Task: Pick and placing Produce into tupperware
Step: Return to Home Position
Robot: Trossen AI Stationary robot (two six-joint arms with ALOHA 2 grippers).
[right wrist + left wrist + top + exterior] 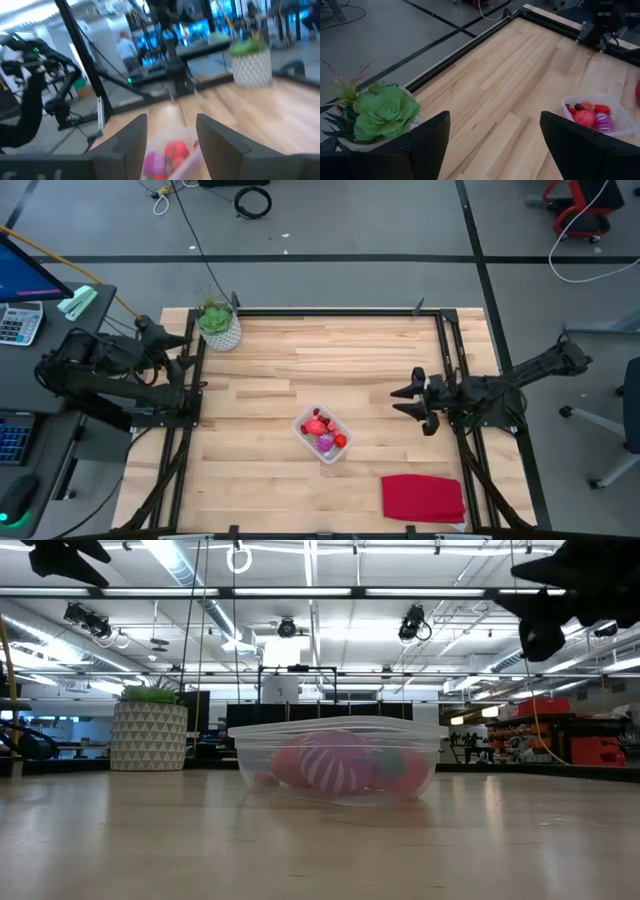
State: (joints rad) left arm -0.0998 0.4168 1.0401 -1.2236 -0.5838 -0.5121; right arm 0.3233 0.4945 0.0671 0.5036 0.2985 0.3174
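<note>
The clear tupperware [323,436] stands near the middle of the wooden table. The produce [324,433] lies inside it: small red pieces, a larger red-pink one and a purple one [603,122]. My left gripper [185,352] hangs open over the table's left edge, beside the plant, its fingers wide apart in the left wrist view [492,145]. My right gripper [407,402] is open above the table's right side, pointing level toward the tupperware [167,156], with nothing between its fingers [172,135]. Both grippers stand high above the tabletop in the low view [545,610].
A green plant in a white patterned pot [218,326] stands at the far left corner. A flat red cloth [422,498] lies at the near right. A black frame [330,311] borders the table. A person [127,47] shows in the room beyond.
</note>
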